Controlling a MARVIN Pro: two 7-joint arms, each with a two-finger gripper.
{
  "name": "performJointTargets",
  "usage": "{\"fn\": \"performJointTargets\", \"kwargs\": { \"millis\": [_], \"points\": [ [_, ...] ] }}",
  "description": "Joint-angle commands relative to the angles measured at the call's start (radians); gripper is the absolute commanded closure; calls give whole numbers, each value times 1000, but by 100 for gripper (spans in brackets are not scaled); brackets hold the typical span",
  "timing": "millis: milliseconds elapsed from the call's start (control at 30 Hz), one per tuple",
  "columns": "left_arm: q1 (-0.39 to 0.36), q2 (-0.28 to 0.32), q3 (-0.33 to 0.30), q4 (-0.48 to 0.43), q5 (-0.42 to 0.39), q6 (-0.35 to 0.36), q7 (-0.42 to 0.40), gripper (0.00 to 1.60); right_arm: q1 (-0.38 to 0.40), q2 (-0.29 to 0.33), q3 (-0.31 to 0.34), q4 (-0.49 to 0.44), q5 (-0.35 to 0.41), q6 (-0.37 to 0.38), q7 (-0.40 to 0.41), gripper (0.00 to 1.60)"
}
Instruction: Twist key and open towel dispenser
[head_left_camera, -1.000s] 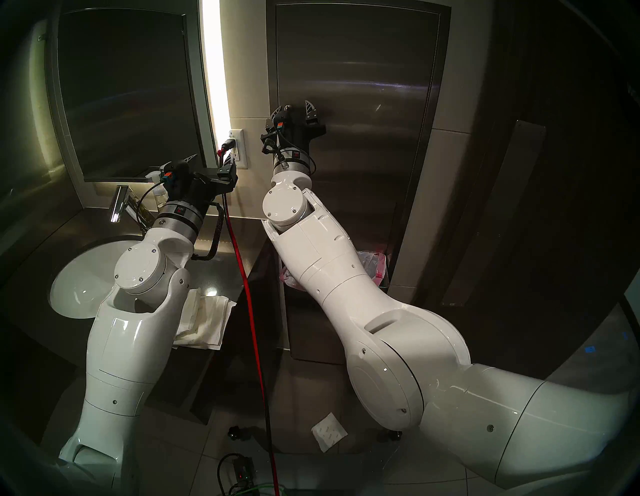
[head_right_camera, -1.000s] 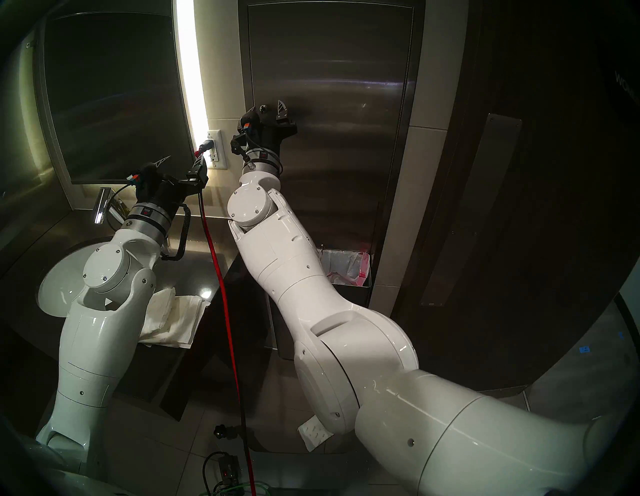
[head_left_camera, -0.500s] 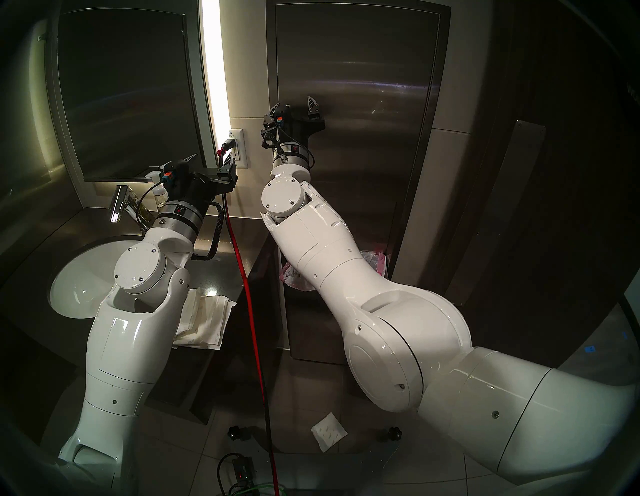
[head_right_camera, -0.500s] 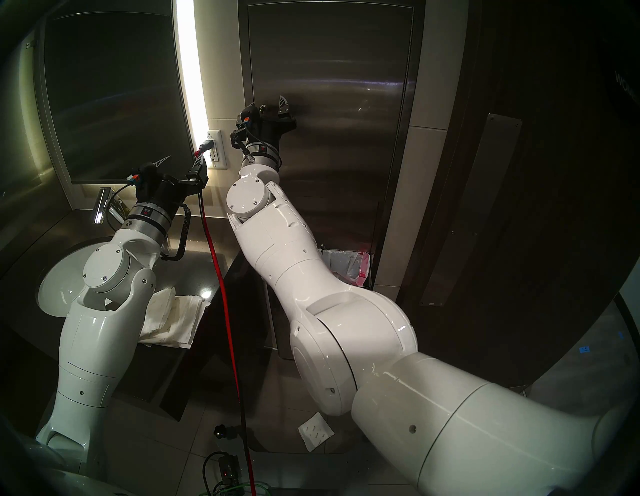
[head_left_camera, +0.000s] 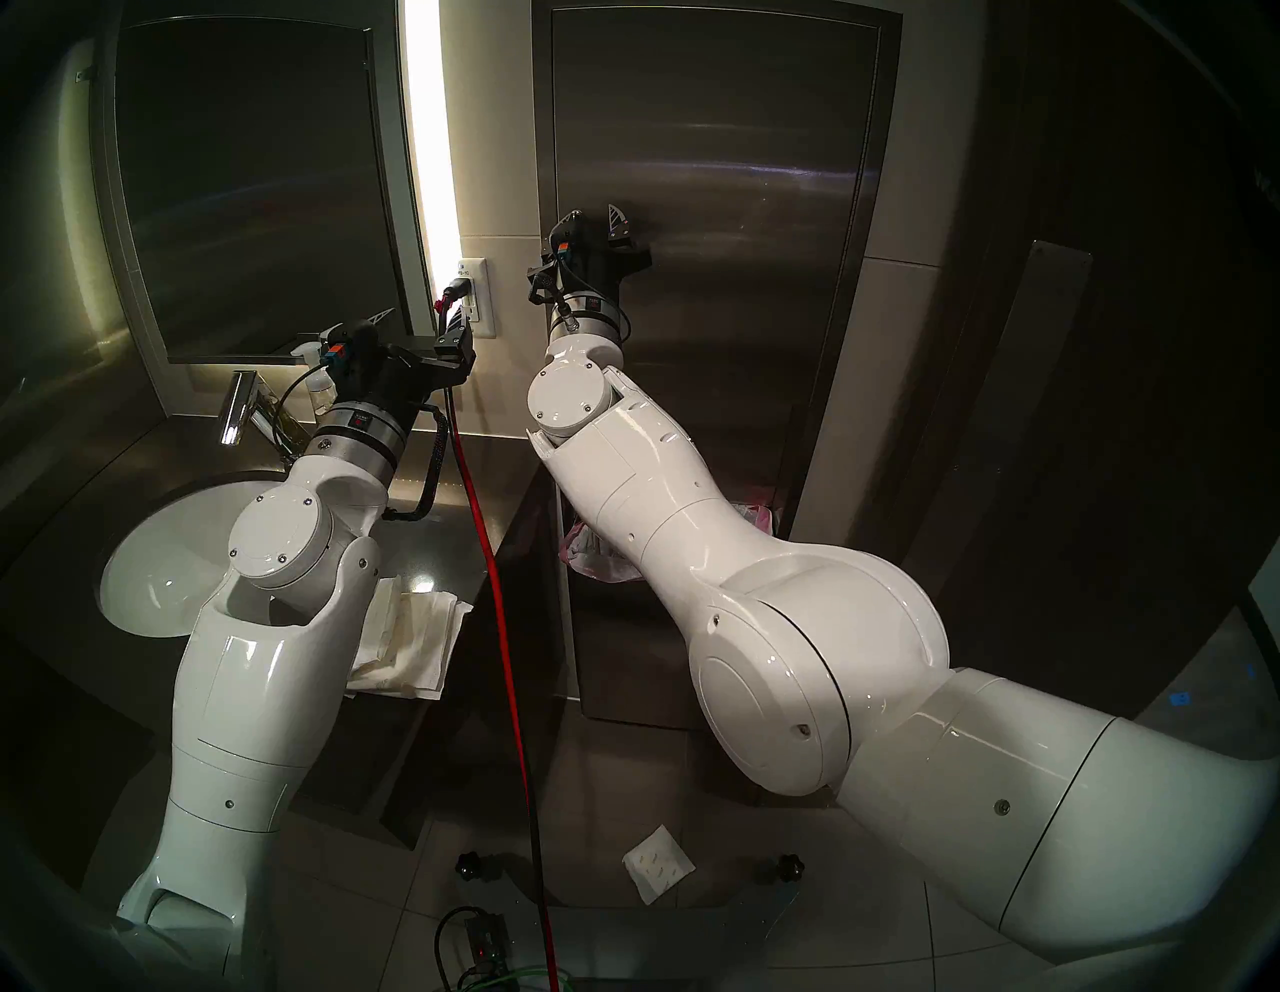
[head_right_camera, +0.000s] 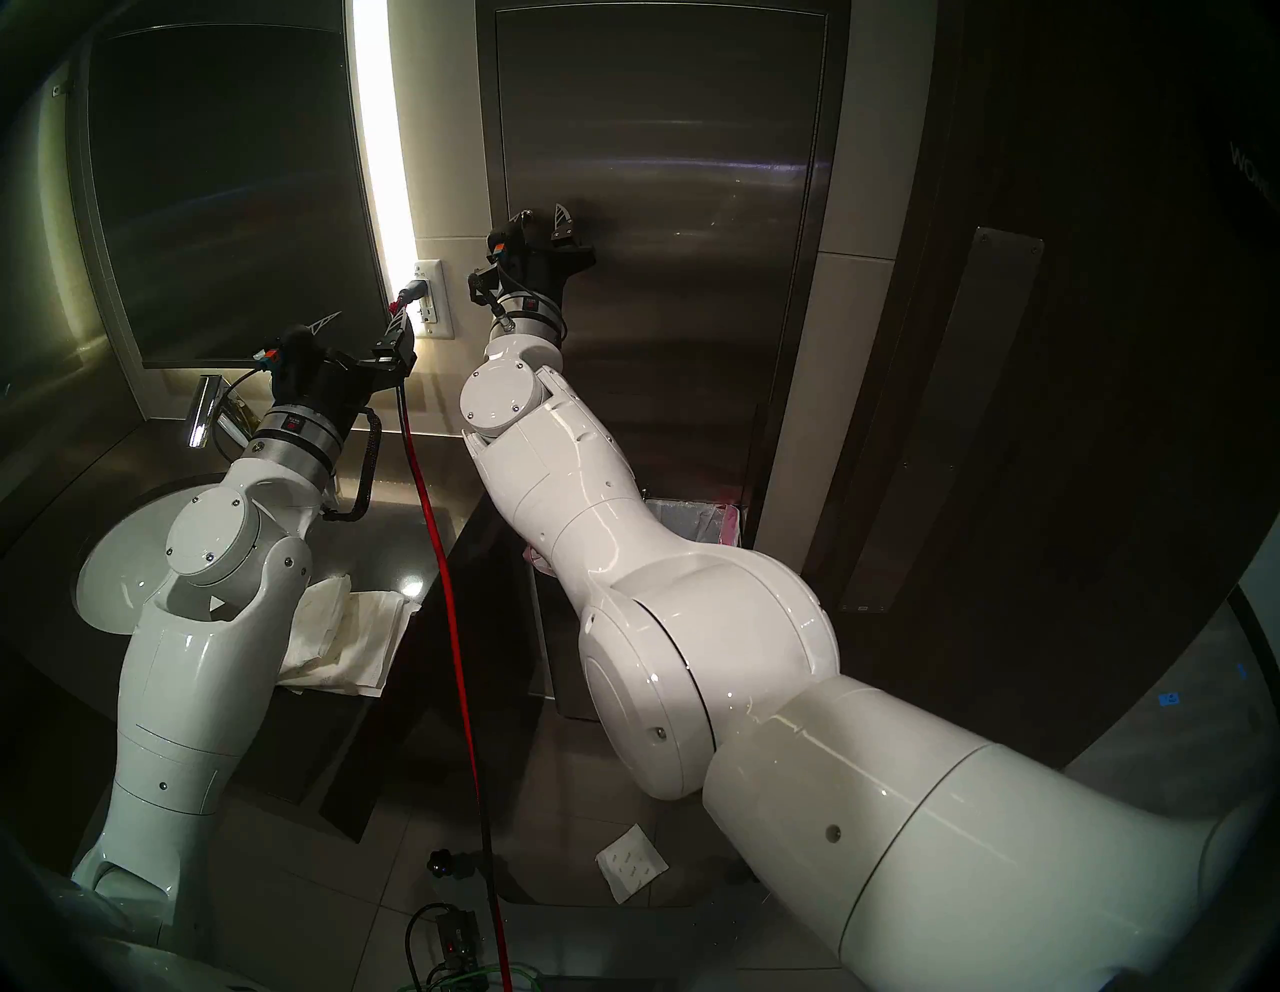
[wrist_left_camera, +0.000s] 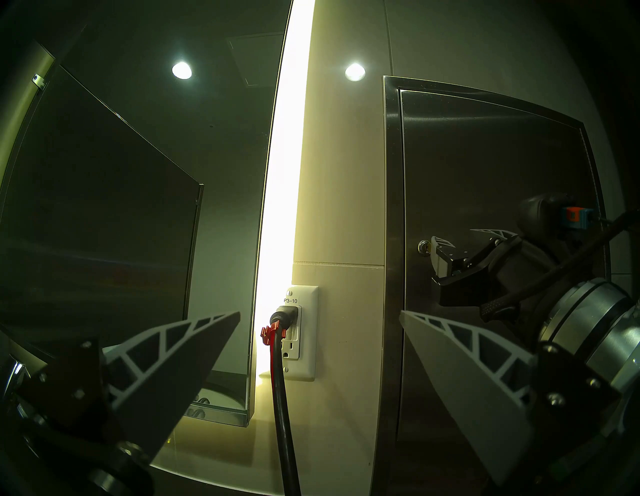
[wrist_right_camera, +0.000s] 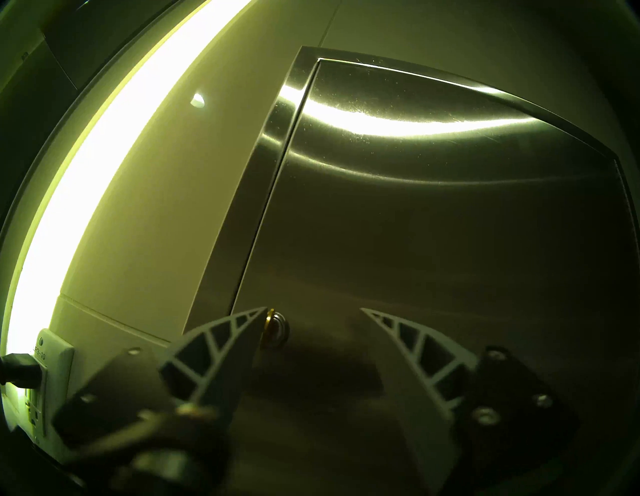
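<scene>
On the brushed-steel towel dispenser (wrist_right_camera: 433, 214), the right claw (wrist_right_camera: 313, 309) has edged closer (its prongs apart, gripping nothing), one fingertip (wrist_right_camera: 254, 317) beside the key (wrist_right_camera: 269, 324), so grasping comes next.

The towel dispenser (head_left_camera: 713, 291) hangs on the wall. To its left, in order, come the wall outlet (head_left_camera: 474, 298), the light strip (head_left_camera: 429, 138) and the mirror (head_left_camera: 256, 187). The key (wrist_right_camera: 268, 324) sits in the lock near the dispenser door's left edge. The right hand (wrist_right_camera: 313, 327) is in front of the door, one finger (wrist_right_camera: 239, 332) just left of the key, the other well right. The waste bin (head_right_camera: 699, 533) stands below the dispenser. The sink (head_left_camera: 166, 554) is set in the surface (head_left_camera: 443, 533) below the mirror, with paper towels (head_left_camera: 409, 637) between sink and dispenser.
</scene>
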Motion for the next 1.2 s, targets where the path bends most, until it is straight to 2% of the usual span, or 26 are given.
{"fn": "performJointTargets", "kwargs": {
  "millis": [0,100,167,200,233,333,500,700,833,967,1067,1167],
  "points": [
    [-12,-1,-3,-9,1,-8,1,0,71,1,8,24,8,-25,-11,82],
    [-12,-1,-2,-9,1,-8,1,0,81,1,11,41,9,-32,-15,82],
    [-12,-1,-2,-9,1,-8,1,0,88,1,13,53,10,-36,-19,92],
    [-12,-1,-2,-9,1,-8,1,0,92,1,14,59,12,-40,-19,115],
    [-12,-1,-2,-9,1,-8,1,0,94,1,15,64,14,-42,-20,117],
    [-12,-1,-2,-9,1,-8,1,0,106,1,19,84,19,-50,-20,104],
    [-12,-1,-2,-9,1,-8,2,0,121,1,23,113,29,-62,-23,110],
    [-12,-1,-2,-9,0,-8,2,0,138,1,29,146,40,-75,-28,98],
    [-12,0,-2,-9,0,-9,2,0,150,1,32,169,46,-81,-34,125],
    [-12,0,-2,-9,0,-9,2,0,160,1,35,190,51,-87,-38,132],
    [-12,0,-2,-9,0,-9,2,0,167,1,37,200,54,-91,-41,160],
    [-12,0,-2,-9,0,-9,2,0,173,1,38,208,56,-96,-42,160]
  ]
}}
